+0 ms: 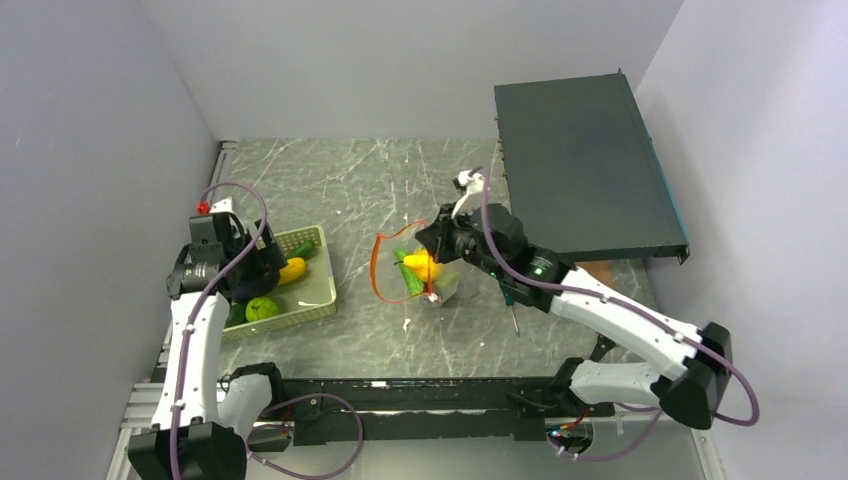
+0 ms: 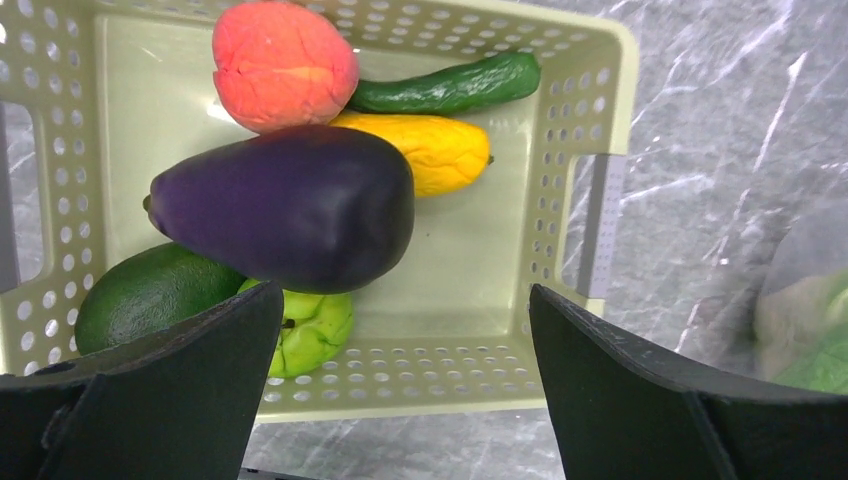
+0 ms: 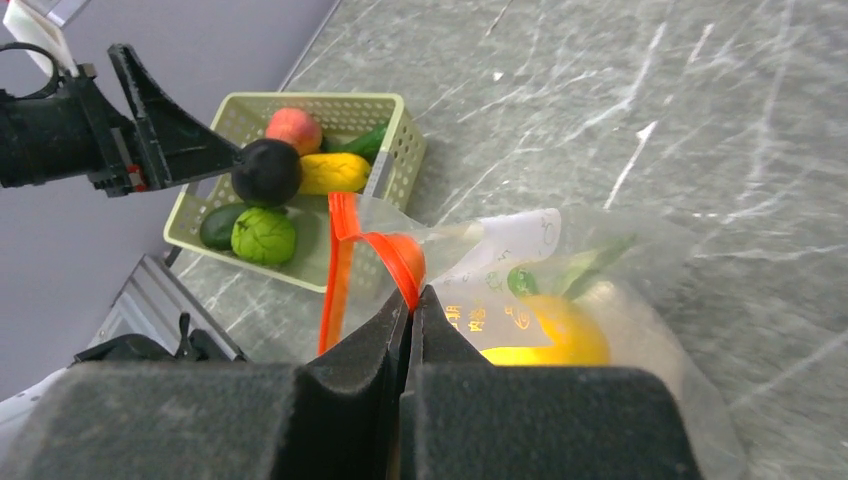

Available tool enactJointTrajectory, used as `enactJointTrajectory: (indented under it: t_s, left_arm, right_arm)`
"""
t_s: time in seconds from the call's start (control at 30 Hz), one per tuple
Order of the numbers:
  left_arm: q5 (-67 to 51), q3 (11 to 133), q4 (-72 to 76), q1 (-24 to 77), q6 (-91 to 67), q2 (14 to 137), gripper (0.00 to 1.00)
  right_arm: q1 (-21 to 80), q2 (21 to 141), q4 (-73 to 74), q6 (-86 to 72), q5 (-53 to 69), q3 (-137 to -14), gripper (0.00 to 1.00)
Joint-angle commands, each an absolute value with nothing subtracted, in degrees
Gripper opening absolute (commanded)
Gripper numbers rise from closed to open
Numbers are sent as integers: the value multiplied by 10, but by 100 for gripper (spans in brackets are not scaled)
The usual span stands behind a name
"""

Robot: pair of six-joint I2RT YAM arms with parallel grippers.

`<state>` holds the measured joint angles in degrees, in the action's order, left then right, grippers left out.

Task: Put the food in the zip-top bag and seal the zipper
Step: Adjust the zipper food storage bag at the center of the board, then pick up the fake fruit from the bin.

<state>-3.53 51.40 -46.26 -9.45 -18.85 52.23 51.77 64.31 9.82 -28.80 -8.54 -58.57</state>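
The clear zip-top bag (image 3: pixel 620 290) lies mid-table with yellow food (image 3: pixel 560 335) and a green piece (image 3: pixel 580 265) inside. My right gripper (image 3: pixel 412 300) is shut on its red-orange zipper strip (image 3: pixel 345 250) and holds the mouth up; in the top view the bag (image 1: pixel 420 275) is under that gripper (image 1: pixel 432 245). My left gripper (image 2: pixel 405 300) is open and empty over the basket (image 2: pixel 590 120). In the basket lie a dark purple eggplant (image 2: pixel 290 205), an orange peach (image 2: pixel 285 60), a cucumber (image 2: pixel 450 85), a yellow fruit (image 2: pixel 440 150), a dark green fruit (image 2: pixel 145 295) and a light green one (image 2: pixel 315 330). I cannot make out the slider tab.
The light green basket (image 1: pixel 300 300) sits at the left of the table. A green-handled screwdriver (image 1: pixel 510 305) lies right of the bag. A large dark box (image 1: pixel 585 165) fills the back right. Grey walls close in the left, back and right.
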Motion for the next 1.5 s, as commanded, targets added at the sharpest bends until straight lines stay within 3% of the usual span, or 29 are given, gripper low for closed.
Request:
enactJointTrajectory:
  t_s: [0.0, 0.2, 0.97, 1.47]
  left_arm:
    - [-20, 464, -398, -96, -157, 509, 97]
    - [-52, 441, -359, -96, -149, 453, 97]
    - [-68, 443, -345, -97, -137, 443, 95]
    - [-57, 440, -347, -106, -135, 434, 95]
  right_arm:
    - [519, 710, 18, -328, -10, -594, 0]
    - [531, 758, -29, -368, 44, -578, 0]
    - [528, 745, 48, -360, 5, -653, 0]
    - [409, 729, 52, -419, 72, -652, 0]
